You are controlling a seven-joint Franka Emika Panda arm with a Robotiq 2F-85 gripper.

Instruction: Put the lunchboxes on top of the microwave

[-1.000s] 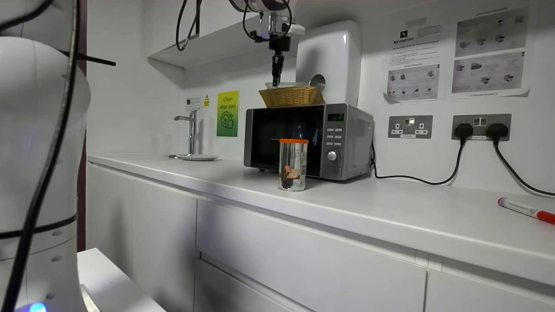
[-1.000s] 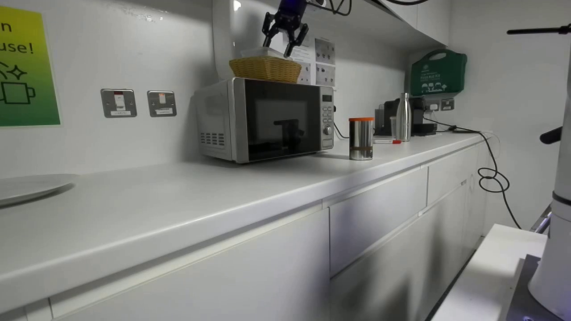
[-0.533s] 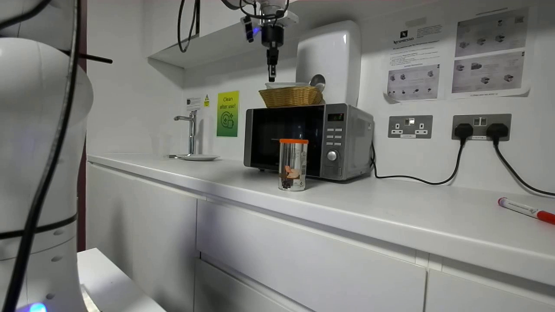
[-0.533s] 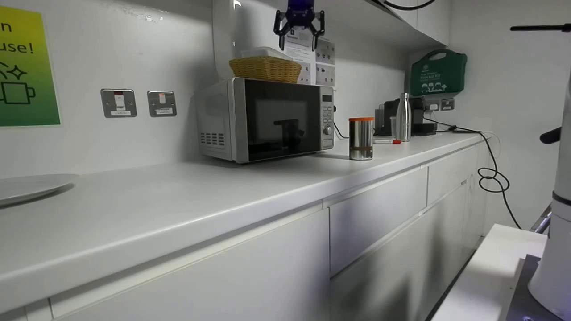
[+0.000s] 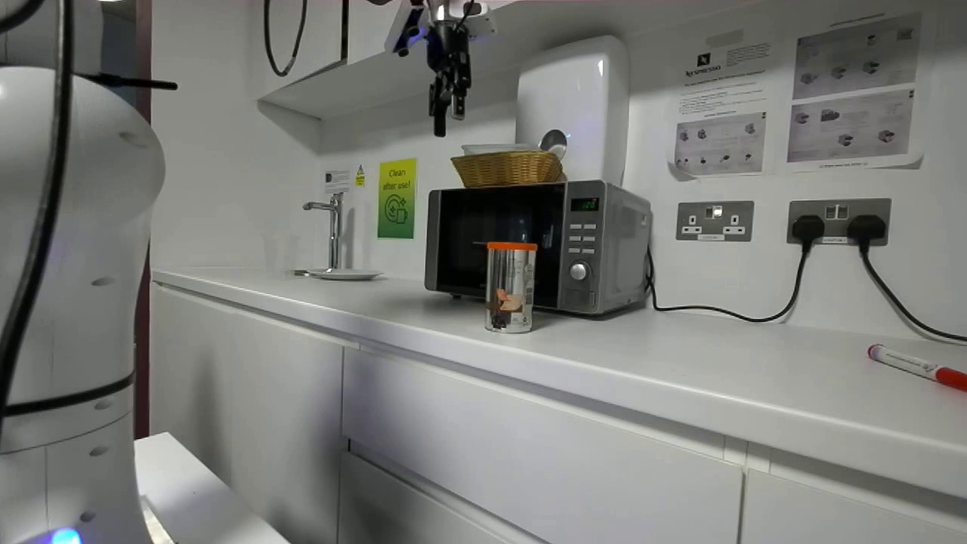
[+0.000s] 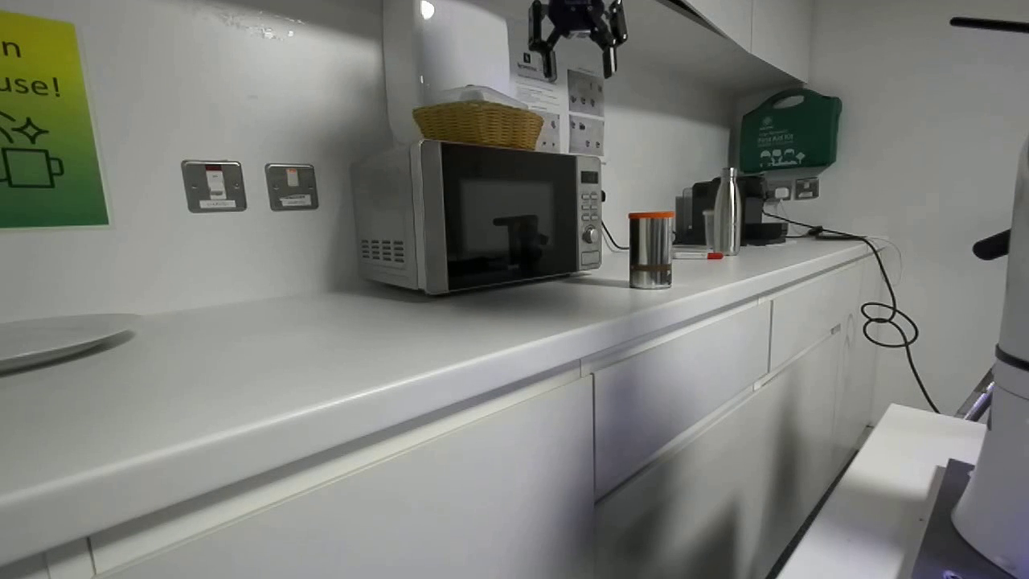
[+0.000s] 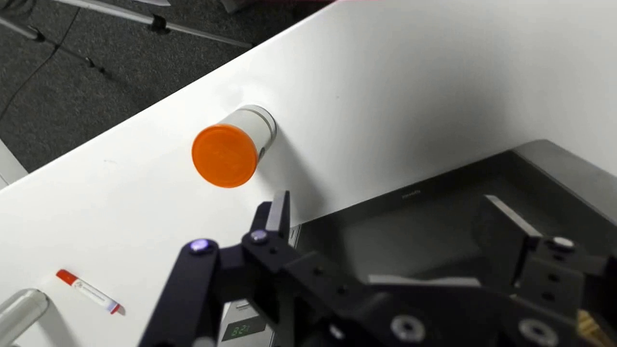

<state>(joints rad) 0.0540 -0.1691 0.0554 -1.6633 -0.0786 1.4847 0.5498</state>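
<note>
I have my end effector (image 6: 579, 71) spread wide, high at the near side of the microwave (image 6: 514, 213); on top sits the basket (image 6: 478, 125), tub (image 6: 480, 95) inside.

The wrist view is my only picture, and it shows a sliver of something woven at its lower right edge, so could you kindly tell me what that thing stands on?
Observer: In both exterior views, the tan basket rests on top of the microwave.
Operator: Thank you; is there anything in it, please?
Observer: A pale container shows above its rim and appears to sit in it, though its lower part is hidden.
Operator: And am I touching either of them?
Observer: No, the gripper hangs higher than both, with a gap showing in both exterior views.
</note>
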